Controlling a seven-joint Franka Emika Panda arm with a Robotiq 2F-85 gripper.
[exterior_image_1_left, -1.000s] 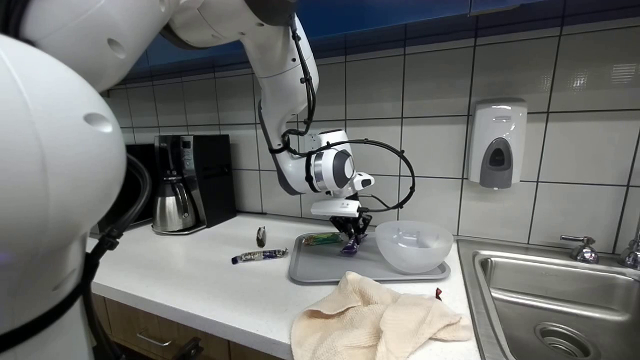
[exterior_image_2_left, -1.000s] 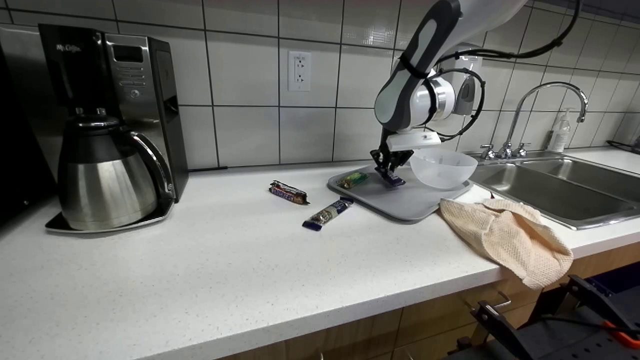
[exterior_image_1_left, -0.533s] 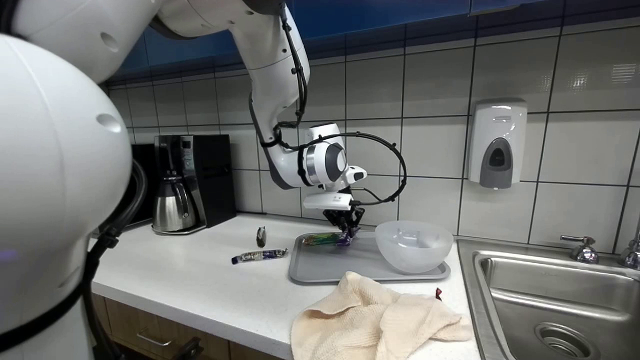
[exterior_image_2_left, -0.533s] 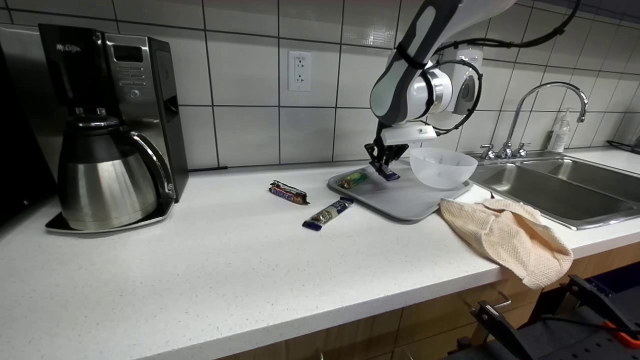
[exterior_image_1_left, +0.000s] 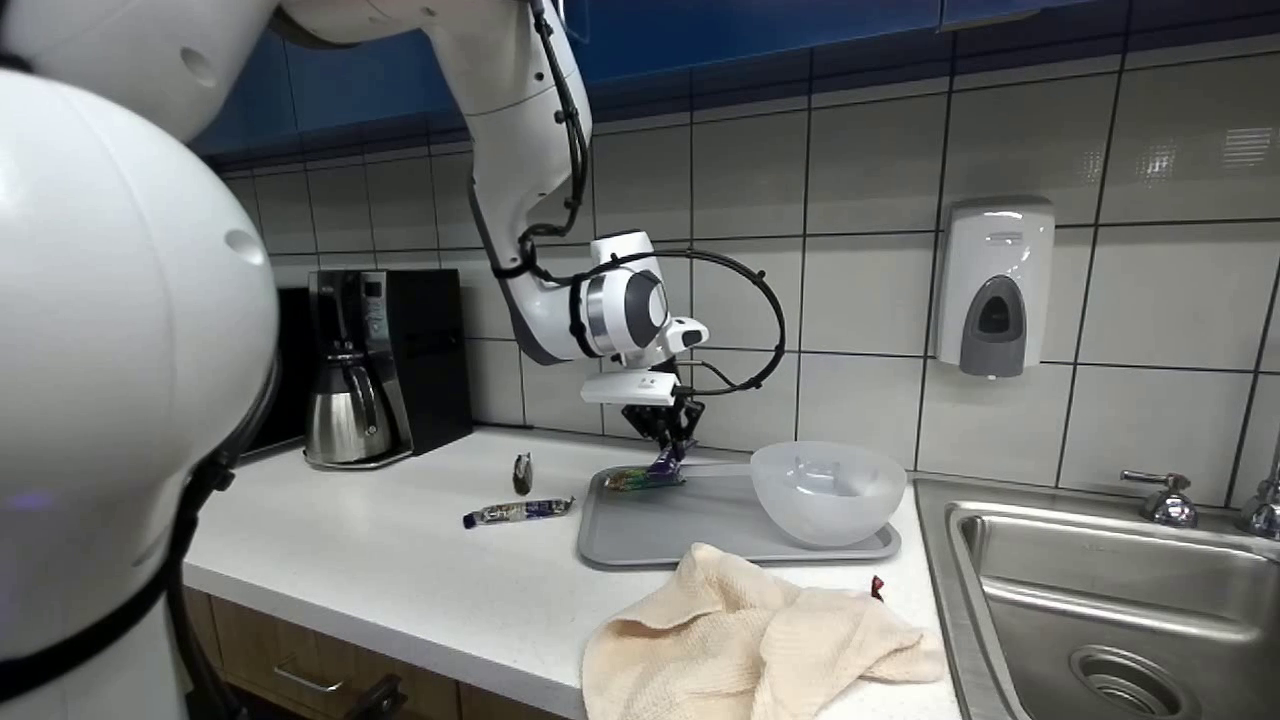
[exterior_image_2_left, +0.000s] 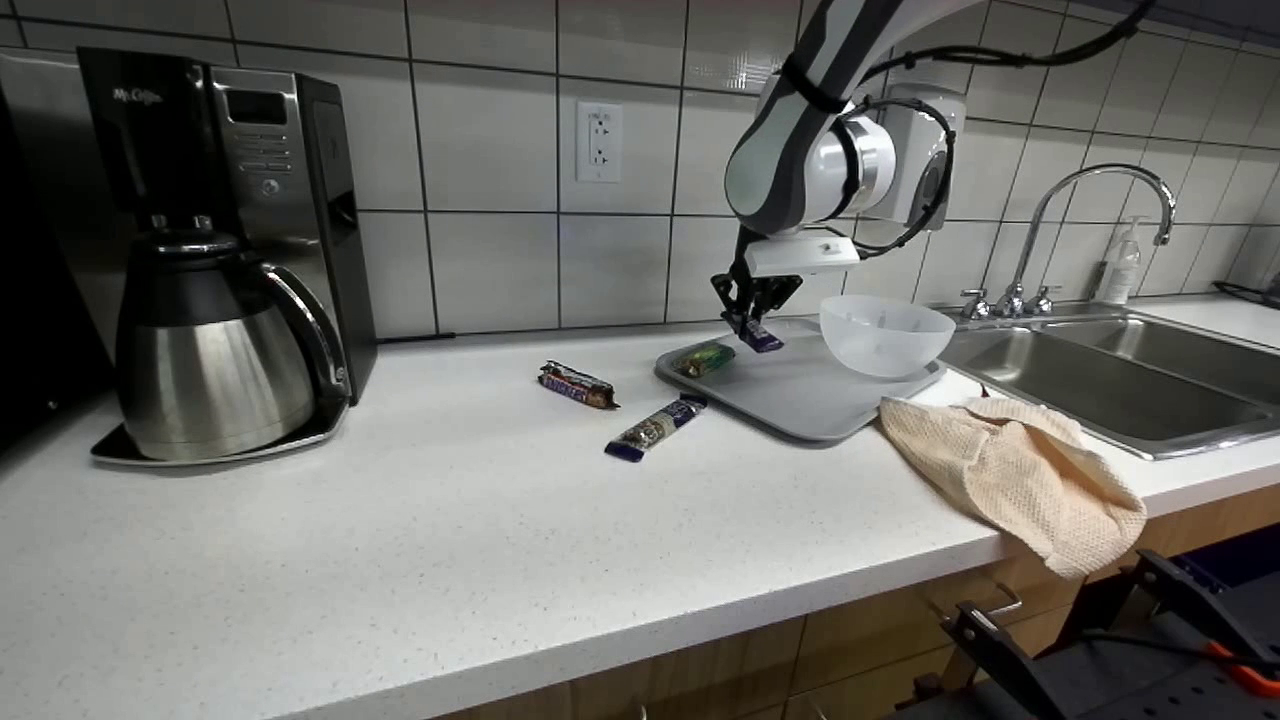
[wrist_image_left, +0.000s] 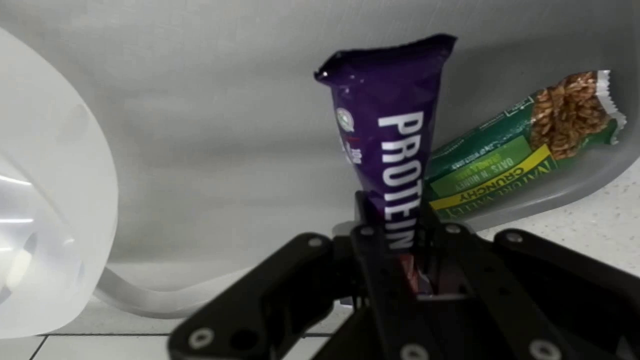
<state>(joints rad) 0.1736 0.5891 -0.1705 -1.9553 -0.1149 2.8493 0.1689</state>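
Note:
My gripper (wrist_image_left: 392, 207) is shut on a purple-wrapped protein bar (wrist_image_left: 390, 110); the bar's held end is hidden between the black fingers. The bar also shows below the gripper (exterior_image_1_left: 673, 440) in an exterior view (exterior_image_1_left: 663, 467) and in another view from outside (exterior_image_2_left: 762, 338). It appears to be held a little above the grey tray (exterior_image_1_left: 650, 530). A green granola bar (wrist_image_left: 492, 165) lies on the tray beside and partly behind the purple bar in the wrist view; it lies at the tray's corner (exterior_image_2_left: 705, 360). A translucent white bowl (exterior_image_1_left: 828, 495) stands on the tray's other end.
Two wrapped bars lie on the white counter beside the tray: a silver-and-blue one (exterior_image_2_left: 655, 428) and a dark brown one (exterior_image_2_left: 578, 385). A peach towel (exterior_image_1_left: 750, 640) lies by the tray's front edge. A coffee maker (exterior_image_2_left: 290, 180) and a steel sink (exterior_image_1_left: 1100, 570) flank the area.
The gripper has moved up and away from the bowl, toward the green bar's end of the tray, carrying the purple bar. The bowl, tray, towel and other bars stay in place.

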